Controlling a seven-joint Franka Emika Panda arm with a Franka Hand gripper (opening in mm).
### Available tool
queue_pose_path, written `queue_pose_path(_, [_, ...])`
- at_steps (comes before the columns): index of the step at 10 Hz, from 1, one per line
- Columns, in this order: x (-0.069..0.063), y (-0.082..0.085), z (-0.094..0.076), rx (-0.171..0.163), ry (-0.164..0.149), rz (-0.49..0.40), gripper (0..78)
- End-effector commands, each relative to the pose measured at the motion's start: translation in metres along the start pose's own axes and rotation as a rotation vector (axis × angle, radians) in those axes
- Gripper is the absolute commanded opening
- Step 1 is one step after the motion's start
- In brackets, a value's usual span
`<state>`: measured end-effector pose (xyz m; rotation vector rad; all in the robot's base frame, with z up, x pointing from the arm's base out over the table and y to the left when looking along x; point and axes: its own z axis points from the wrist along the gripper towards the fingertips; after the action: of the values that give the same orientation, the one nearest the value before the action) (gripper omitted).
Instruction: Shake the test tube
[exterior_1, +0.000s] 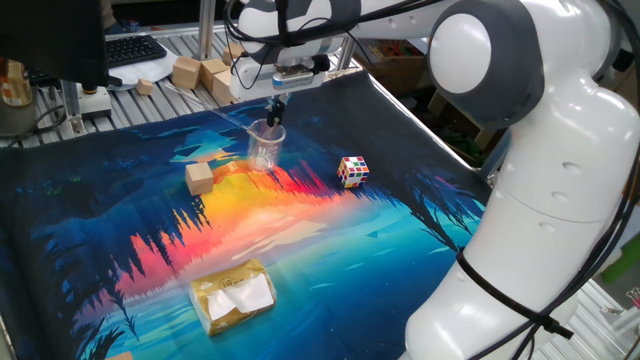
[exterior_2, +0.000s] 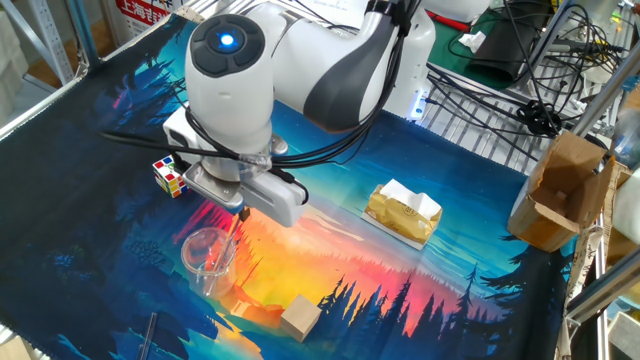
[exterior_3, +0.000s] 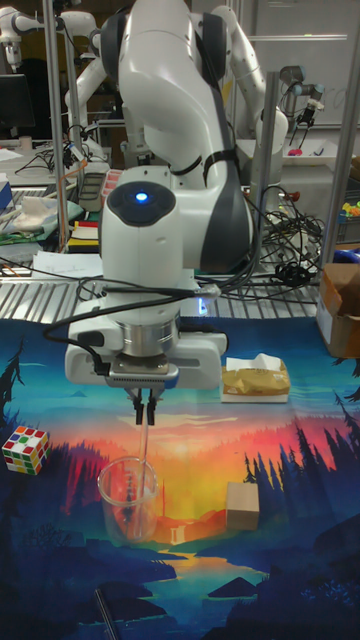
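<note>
Half test tube behind beaker glass.

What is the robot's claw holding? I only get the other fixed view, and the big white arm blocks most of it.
Observer: The tall fixed view shows the gripper shut on the test tube, a thin clear tube hanging down.
Operator: Is it over that glass cup?
Observer: Yes. In one fixed view its lower end is inside the beaker; how deep it goes, I can't tell.
Operator: Anything off the picture that I miss?
Observer: Wooden blocks and a keyboard lie beyond the far edge of the mat.
</note>
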<state>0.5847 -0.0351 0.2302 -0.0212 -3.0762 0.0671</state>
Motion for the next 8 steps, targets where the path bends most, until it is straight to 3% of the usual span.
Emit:
queue_pose_path(1, [-0.0008, 0.0004, -0.0022, -0.01, -0.005, -0.001, 1.1])
queue_pose_path(8, [-0.0003, 0.0019, -0.0044, -0.006, -0.005, 0.016, 1.1])
